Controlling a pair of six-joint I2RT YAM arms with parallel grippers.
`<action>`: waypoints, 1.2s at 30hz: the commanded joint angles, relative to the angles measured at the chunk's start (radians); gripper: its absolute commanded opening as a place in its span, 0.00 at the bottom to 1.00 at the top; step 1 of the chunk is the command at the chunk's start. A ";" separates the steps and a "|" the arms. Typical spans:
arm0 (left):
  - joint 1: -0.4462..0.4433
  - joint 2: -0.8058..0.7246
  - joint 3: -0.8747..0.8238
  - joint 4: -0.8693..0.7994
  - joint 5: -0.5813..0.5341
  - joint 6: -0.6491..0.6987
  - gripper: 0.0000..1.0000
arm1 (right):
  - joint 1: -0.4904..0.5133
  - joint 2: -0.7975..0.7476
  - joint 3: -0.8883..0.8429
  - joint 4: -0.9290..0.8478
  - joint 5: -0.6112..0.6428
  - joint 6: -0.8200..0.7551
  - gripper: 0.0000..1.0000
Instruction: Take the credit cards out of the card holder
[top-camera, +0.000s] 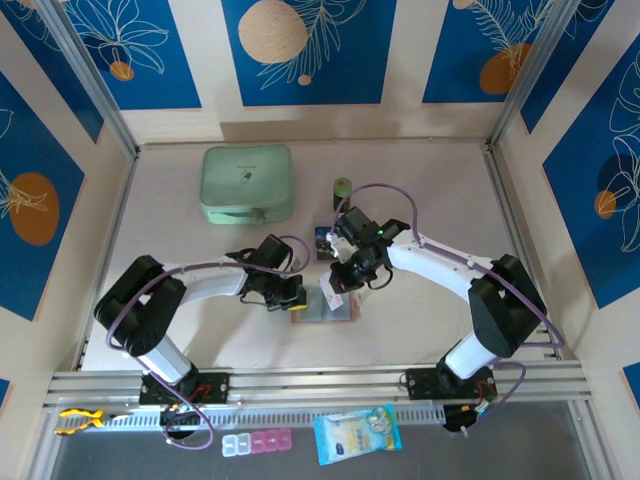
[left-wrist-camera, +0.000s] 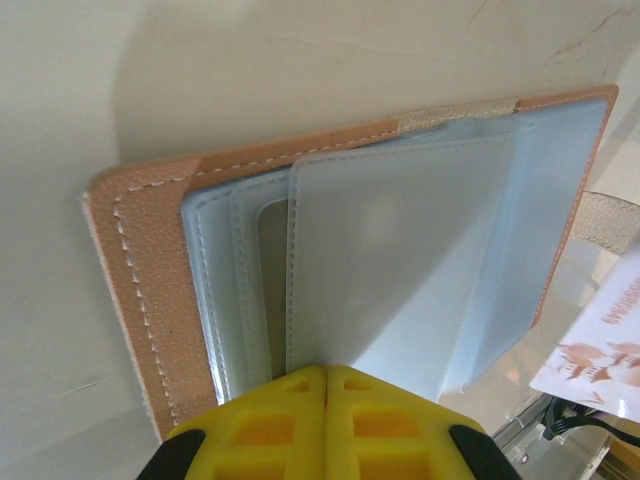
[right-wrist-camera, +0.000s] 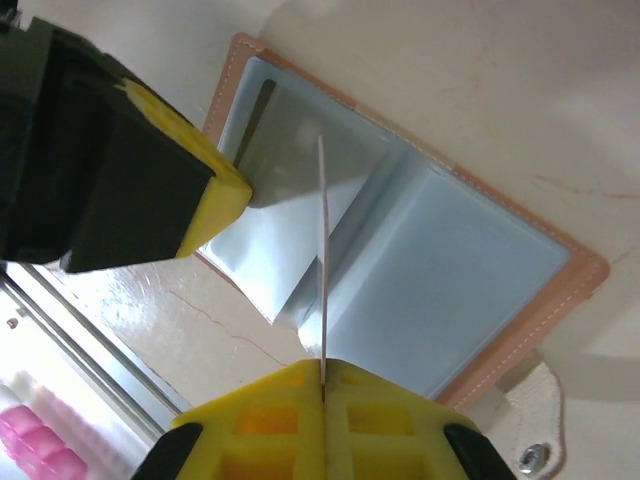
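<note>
The salmon-pink card holder (top-camera: 340, 315) (left-wrist-camera: 140, 260) (right-wrist-camera: 560, 270) lies open on the table, its grey inner pockets (left-wrist-camera: 400, 250) facing up. My left gripper (top-camera: 295, 293) (left-wrist-camera: 327, 375) (right-wrist-camera: 235, 190) is shut, with its tips against a grey sleeve at the holder's edge; a pinch on the sleeve cannot be made out. Just above the holder, my right gripper (top-camera: 336, 288) (right-wrist-camera: 324, 370) is shut on a whitish credit card (top-camera: 329, 289) (right-wrist-camera: 322, 250), seen edge-on in the right wrist view. A dark blue credit card (top-camera: 322, 243) lies on the table behind the holder.
A mint-green zip case (top-camera: 247, 183) sits at the back left, and a small green bottle (top-camera: 343, 187) stands beside it. The metal rail (top-camera: 320, 385) runs along the near edge; below it lie a pill box (top-camera: 257, 443) and a blue packet (top-camera: 357, 432).
</note>
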 joint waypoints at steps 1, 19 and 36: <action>-0.006 -0.023 0.009 -0.026 -0.013 0.003 0.04 | 0.013 -0.028 0.024 -0.068 0.026 -0.209 0.00; 0.013 -0.077 -0.005 -0.050 -0.044 0.007 0.07 | 0.008 0.036 0.147 -0.195 0.170 -0.805 0.00; 0.039 -0.140 -0.040 -0.093 -0.049 0.011 0.08 | -0.232 0.260 0.552 -0.238 0.094 -1.032 0.00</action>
